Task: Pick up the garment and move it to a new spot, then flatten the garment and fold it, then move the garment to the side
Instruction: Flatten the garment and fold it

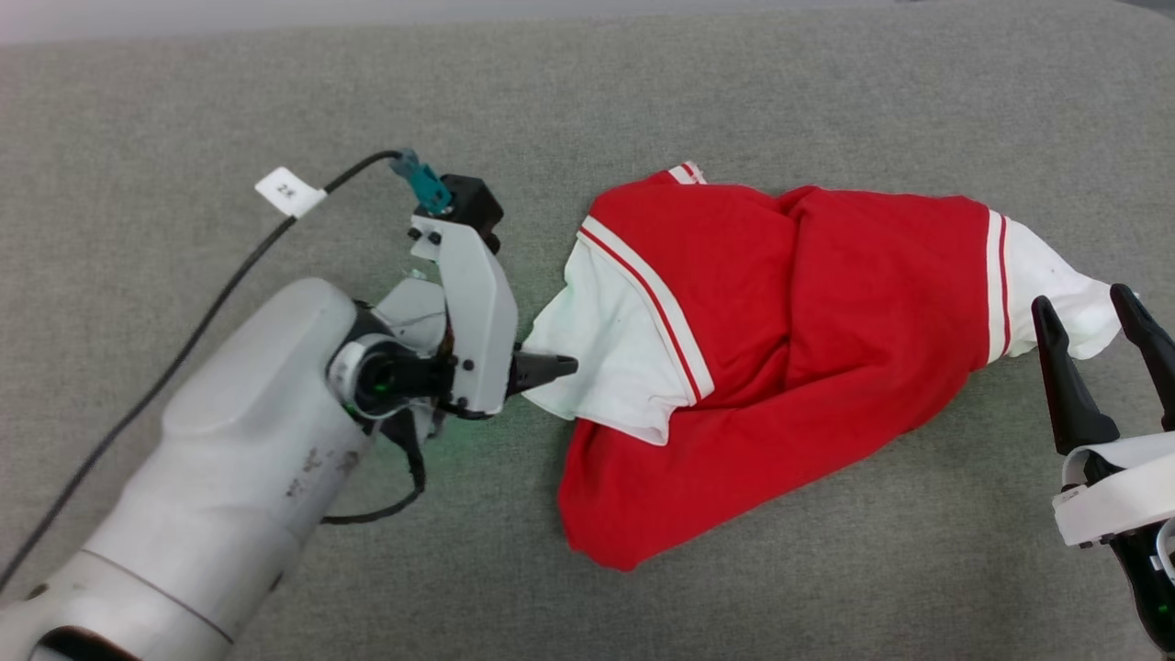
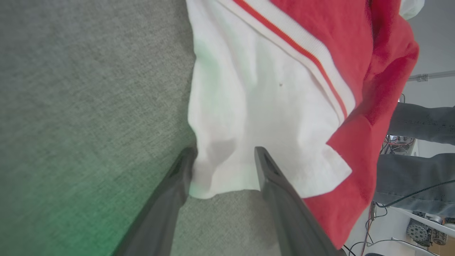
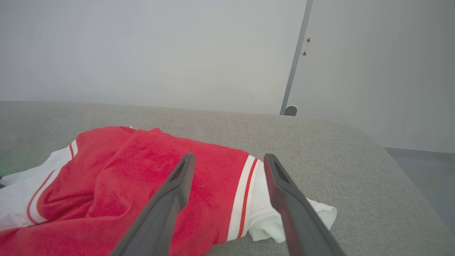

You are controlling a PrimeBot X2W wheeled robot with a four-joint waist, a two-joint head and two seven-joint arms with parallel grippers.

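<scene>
Straddling garment (image 2: 284, 99) sleeve, left hand (image 2: 224, 153), person's legs (image 2: 419, 121) beyond.

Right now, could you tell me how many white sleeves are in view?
2. One sleeve lies at the garment's left end, at the left gripper; the other at its right end, by the right gripper.

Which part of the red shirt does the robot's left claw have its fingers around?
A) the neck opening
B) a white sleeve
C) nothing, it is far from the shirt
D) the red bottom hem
B: in the left wrist view the left gripper has its jaws apart, astride the edge of the white sleeve of the garment.
</scene>
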